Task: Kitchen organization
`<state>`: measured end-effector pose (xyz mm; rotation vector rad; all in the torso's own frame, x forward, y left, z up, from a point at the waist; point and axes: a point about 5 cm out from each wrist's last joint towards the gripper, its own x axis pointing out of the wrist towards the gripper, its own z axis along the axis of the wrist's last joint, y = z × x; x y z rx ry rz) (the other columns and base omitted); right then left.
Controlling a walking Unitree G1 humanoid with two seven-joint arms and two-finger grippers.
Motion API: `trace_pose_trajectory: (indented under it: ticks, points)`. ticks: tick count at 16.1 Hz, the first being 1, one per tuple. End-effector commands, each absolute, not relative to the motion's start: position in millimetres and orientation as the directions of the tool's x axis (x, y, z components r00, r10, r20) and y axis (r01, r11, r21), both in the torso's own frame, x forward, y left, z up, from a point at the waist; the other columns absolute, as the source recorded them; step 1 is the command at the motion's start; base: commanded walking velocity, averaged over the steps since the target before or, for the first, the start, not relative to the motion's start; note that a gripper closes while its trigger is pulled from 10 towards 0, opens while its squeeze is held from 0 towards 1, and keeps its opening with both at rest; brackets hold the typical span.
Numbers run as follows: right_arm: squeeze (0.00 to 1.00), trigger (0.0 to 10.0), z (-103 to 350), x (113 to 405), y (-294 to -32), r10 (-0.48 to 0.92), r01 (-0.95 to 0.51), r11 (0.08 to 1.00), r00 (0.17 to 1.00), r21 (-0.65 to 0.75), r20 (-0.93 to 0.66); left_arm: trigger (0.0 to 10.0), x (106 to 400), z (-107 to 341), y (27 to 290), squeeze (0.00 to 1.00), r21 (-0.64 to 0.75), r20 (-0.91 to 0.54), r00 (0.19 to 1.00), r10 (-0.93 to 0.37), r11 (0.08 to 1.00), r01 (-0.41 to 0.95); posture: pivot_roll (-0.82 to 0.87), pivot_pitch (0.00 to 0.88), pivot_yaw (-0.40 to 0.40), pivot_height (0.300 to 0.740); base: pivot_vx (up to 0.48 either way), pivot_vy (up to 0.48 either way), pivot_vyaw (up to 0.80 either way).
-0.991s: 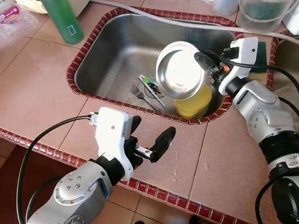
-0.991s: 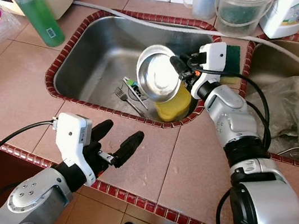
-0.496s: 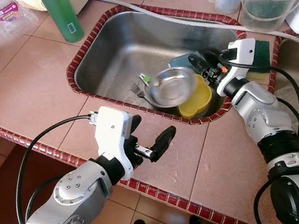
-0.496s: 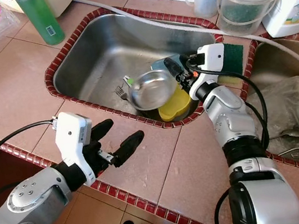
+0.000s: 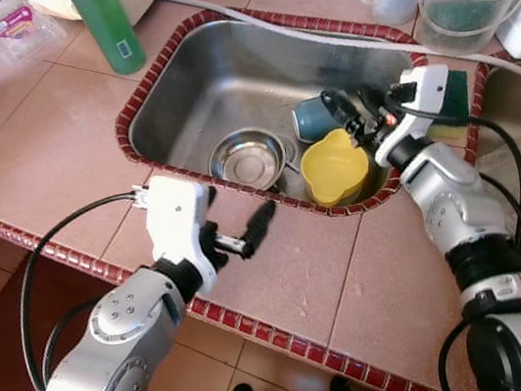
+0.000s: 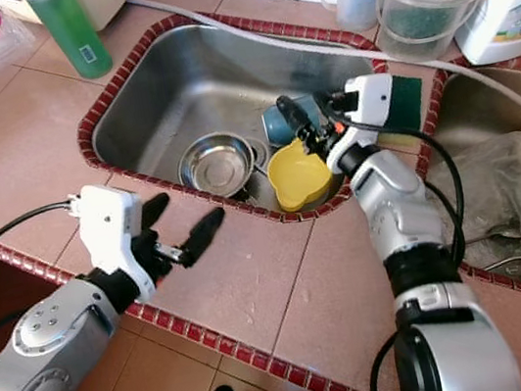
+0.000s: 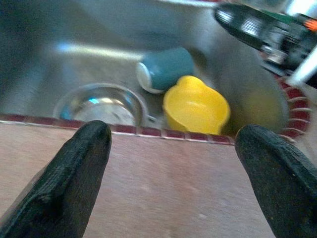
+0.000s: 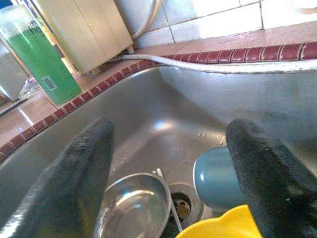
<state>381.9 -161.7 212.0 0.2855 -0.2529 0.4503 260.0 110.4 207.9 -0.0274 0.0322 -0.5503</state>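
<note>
Three vessels lie in the sink (image 5: 173,80): a steel bowl (image 5: 248,159), a yellow bowl (image 5: 334,167) and a blue cup (image 5: 314,119) tipped on its side; the right gripper (image 6: 312,113), fingers spread and empty, hangs above them; the left gripper (image 6: 179,230), likewise spread, hovers over the tiled counter (image 5: 44,140); the right wrist view adds a green bottle (image 8: 37,57) beyond the rim.

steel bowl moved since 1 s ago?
Yes. The steel bowl was held up over the yellow bowl at the right claw; now it sits on the sink floor, left of the yellow bowl.
</note>
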Motion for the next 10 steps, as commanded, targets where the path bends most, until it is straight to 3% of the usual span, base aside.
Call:
trace_pose_trajectory:
  ticks: [1, 7, 10]
  points:
    - [1.0, 10.0, 215.2, 378.9, -164.2, 0.375, -0.457, 0.863, 0.865, 0.216, 0.333, 10.0, 264.7, 204.5, 116.5, 0.0, -0.019, -0.022, 0.881, -0.472, 0.882, 0.471, -0.06, 0.201, 0.027, 0.74, 0.0, 0.0, 0.0]
    - [1.0, 10.0, 214.3, 369.7, -161.7, 0.332, -0.427, 0.879, 0.868, 0.214, 0.369, 10.0, 281.9, 185.8, 126.4, 0.0, 0.013, 0.027, 0.922, -0.385, 0.923, 0.385, -0.09, 0.11, 0.019, 0.74, 0.0, 0.0, 0.0]
    - [1.0, 10.0, 211.4, 364.1, -161.5, 0.321, -0.419, 0.882, 0.869, 0.217, 0.376, 10.0, 286.1, 185.1, 128.3, 0.0, -0.116, 0.062, 0.919, -0.39, 0.912, 0.394, -0.1, 0.081, 0.024, 0.74, 0.0, 0.0, 0.0]
